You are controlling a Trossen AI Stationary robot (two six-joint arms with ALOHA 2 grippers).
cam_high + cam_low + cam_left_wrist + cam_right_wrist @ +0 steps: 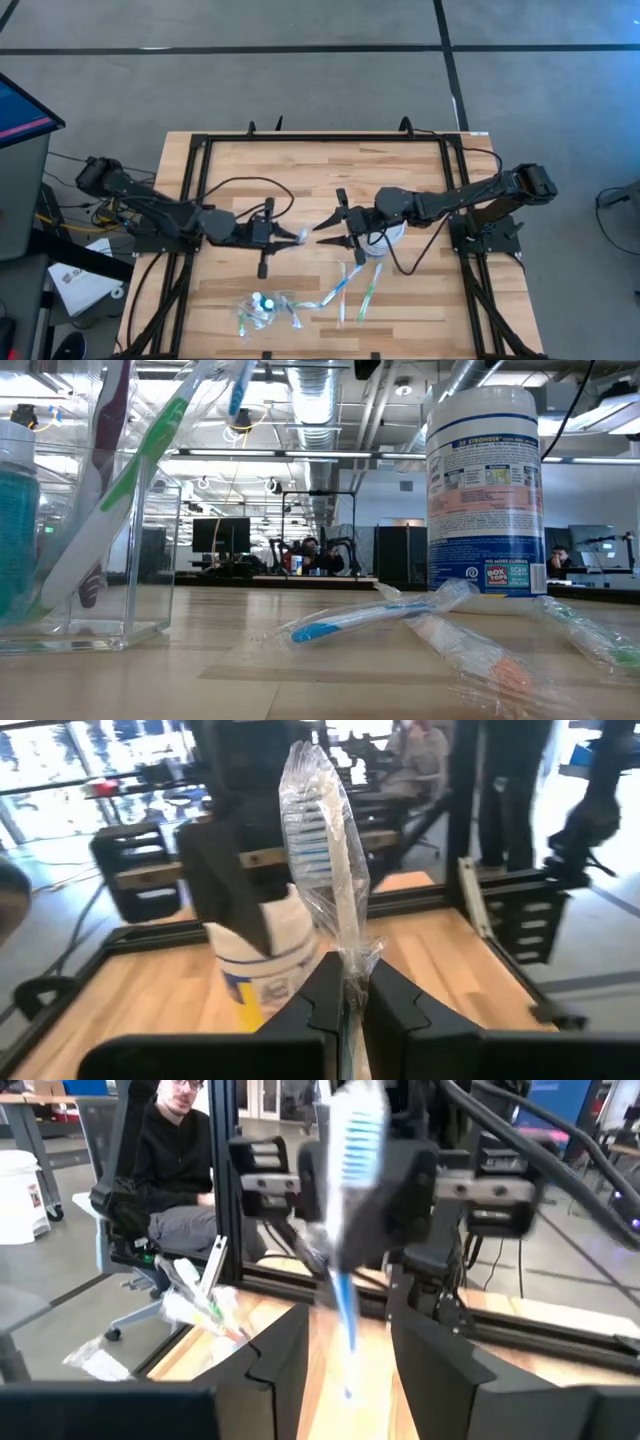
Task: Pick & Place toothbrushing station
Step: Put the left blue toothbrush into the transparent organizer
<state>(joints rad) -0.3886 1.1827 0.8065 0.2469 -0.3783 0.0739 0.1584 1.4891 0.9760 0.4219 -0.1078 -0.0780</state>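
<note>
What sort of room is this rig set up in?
Probably an open-plan lab or workshop: exposed ceiling ducts, rows of monitors on desks behind the wooden table, and a person seated on an office chair nearby.

Past my own right gripper (345, 1370), whose two dark fingers (275, 1355) stand apart, I see a blurred blue-bristled toothbrush (350, 1170) upright between them, clamped by the left gripper (345, 1230) facing me, with a seated person in black (175, 1180) beyond the frame.
</note>
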